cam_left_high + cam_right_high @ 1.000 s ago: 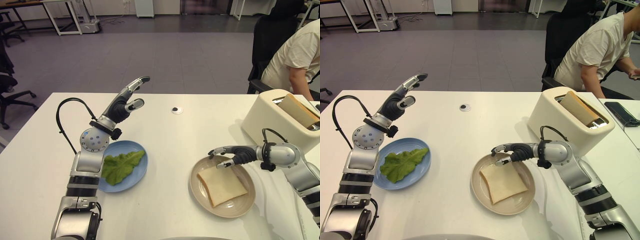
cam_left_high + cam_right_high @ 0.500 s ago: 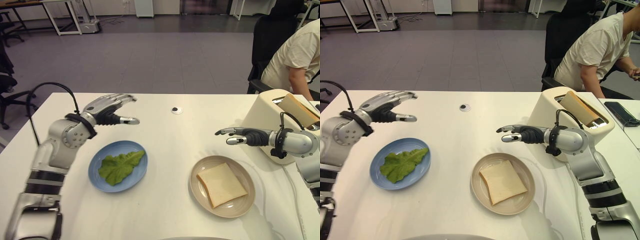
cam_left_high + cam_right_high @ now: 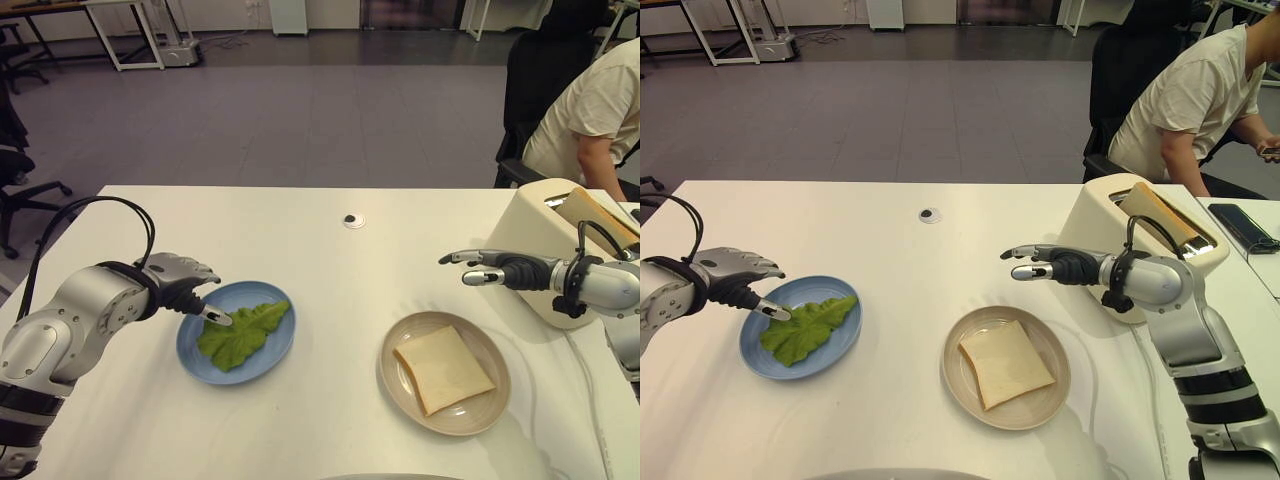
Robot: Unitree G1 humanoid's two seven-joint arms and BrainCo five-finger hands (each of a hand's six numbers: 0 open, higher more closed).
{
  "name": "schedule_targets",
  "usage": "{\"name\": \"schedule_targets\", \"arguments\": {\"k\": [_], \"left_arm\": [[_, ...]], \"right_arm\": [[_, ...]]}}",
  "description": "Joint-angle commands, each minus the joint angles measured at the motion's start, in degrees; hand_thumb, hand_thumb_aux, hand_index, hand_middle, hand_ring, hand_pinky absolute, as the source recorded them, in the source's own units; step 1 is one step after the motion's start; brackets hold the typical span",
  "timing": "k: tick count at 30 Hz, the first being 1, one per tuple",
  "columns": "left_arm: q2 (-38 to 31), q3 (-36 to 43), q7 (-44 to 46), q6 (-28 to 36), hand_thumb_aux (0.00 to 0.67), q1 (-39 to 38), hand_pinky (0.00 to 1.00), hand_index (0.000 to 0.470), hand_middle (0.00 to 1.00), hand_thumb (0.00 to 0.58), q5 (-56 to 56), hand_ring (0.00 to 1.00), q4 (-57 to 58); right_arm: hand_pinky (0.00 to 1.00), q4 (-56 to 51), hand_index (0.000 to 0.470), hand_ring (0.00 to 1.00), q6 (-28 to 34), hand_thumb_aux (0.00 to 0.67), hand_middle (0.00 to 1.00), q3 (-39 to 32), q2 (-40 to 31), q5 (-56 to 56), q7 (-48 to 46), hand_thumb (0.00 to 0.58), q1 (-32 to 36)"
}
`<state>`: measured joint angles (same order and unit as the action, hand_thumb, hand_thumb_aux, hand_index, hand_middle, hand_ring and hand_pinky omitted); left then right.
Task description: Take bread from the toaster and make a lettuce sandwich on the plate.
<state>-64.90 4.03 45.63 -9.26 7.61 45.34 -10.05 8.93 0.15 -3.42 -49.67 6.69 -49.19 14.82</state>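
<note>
got a big white table (image 3: pixel 330 250) taking up the lower two thirds of the frame, open floor beyond it up top.

next biggest, a cream toaster (image 3: pixel 1095 222) sitting at the right edge of the table, with one slice of bread (image 3: pixel 1160 215) sticking up out of its slot, tilted.

then a tan plate (image 3: pixel 388 365) in the lower right, just in front of the toaster and a bit to its left. holding a second bread slice (image 3: pixel 443 368), lying flat in the middle, nothing on top of it.

over in the lower left, a blue plate (image 3: pixel 275 360), well apart from the tan one, with the lettuce leaf (image 3: pixel 243 333) lying flat across it.

left hand (image 3: pixel 178 278) moving over the upper left rim of the blue plate, knuckles up, fingers spread open. one fingertip (image 3: pixel 218 318) poking out and hovering above the leaf's upper left edge. not gripping anything as far as can be seen.

right hand (image 3: pixel 495 270) hanging in the air right of centre, in front of the toaster and above the tan plate, fingers stretched out straight and pointing toward the left of the frame. holding nothing.

also a dark phone (image 3: pixel 1250 228) at the far right edge, and a tiny black round thing (image 3: pixel 352 218) set in the tabletop near its far edge, about mid-frame.
</note>
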Motion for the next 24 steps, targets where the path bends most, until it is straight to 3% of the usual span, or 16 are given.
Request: {"name": "schedule_targets", "arguments": {"k": [1,21,22,23,24], "left_arm": [[-0.9,0.9,1.6,-0.1,0.0,-0.6,0.0,0.0,0.0,0.0,0.6,0.0,-0.6],[2.9,10.2,-1.9,-4.3,0.0,-0.7,0.0,0.0,0.0,0.0,10.7,0.0,2.6],[3.2,10.6,-1.8,-4.4,0.145,-0.6,0.0,0.101,0.0,0.223,10.6,0.0,2.8],[4.1,11.1,-2.1,-4.6,0.512,-0.4,0.0,0.359,0.0,0.548,10.1,0.0,3.3],[5.0,11.9,-2.0,-4.6,0.67,-0.2,0.0,0.47,0.0,0.58,10.1,0.0,4.0]], "right_arm": [[0.0,0.4,0.0,0.0,0.3,0.0,0.0,0.8,-0.5,-0.6,-0.2,0.0,0.0],[0.0,4.9,0.0,0.0,1.4,0.0,0.0,1.2,-0.5,-0.4,-0.3,0.0,0.1],[0.0,5.2,0.0,0.0,1.5,0.0,0.0,1.2,-0.5,-0.4,-0.3,0.0,0.2],[0.0,5.4,0.0,0.0,1.6,0.0,0.0,1.1,-0.5,-0.3,-0.4,0.0,0.3],[0.0,5.6,0.0,0.0,1.6,0.0,0.0,1.0,-0.5,-0.2,-0.4,0.0,0.3]]}}
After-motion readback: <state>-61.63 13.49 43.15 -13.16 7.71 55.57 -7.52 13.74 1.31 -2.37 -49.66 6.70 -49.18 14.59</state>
